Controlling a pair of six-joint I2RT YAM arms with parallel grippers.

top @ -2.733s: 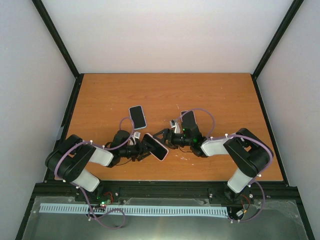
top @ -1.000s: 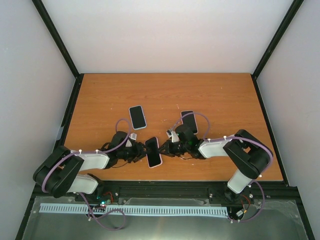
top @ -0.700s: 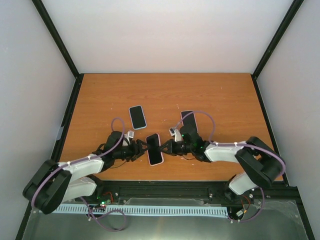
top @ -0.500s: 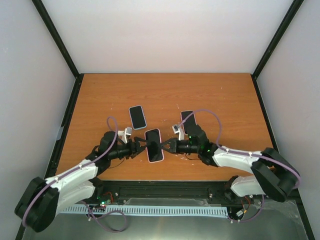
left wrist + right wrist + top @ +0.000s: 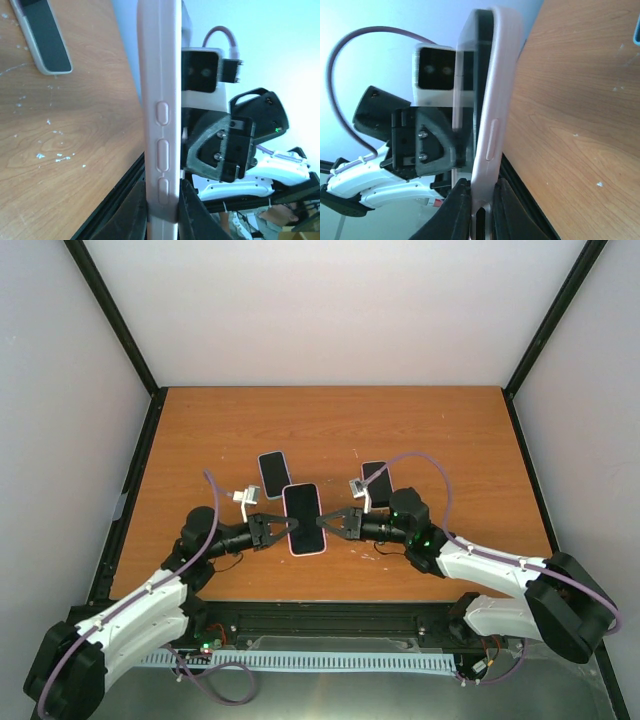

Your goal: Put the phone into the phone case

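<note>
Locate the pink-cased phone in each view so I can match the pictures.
Top external: pink-cased phone mid-table, screen up, between the left claw and right claw.
Left wrist: edge-on vertical strip, mid-frame.
Right wrist: edge-on, upright, mid-frame.
Shared landmark: the orange wooden table, behind the phone in all three.

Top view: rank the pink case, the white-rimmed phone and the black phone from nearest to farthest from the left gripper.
From the left gripper:
1. pink case, held in its jaws, just to the right, centre of the table.
2. white-rimmed phone, flat on the table, just behind the gripper.
3. black phone, farther right, past the case, by the right arm's wrist.
</note>
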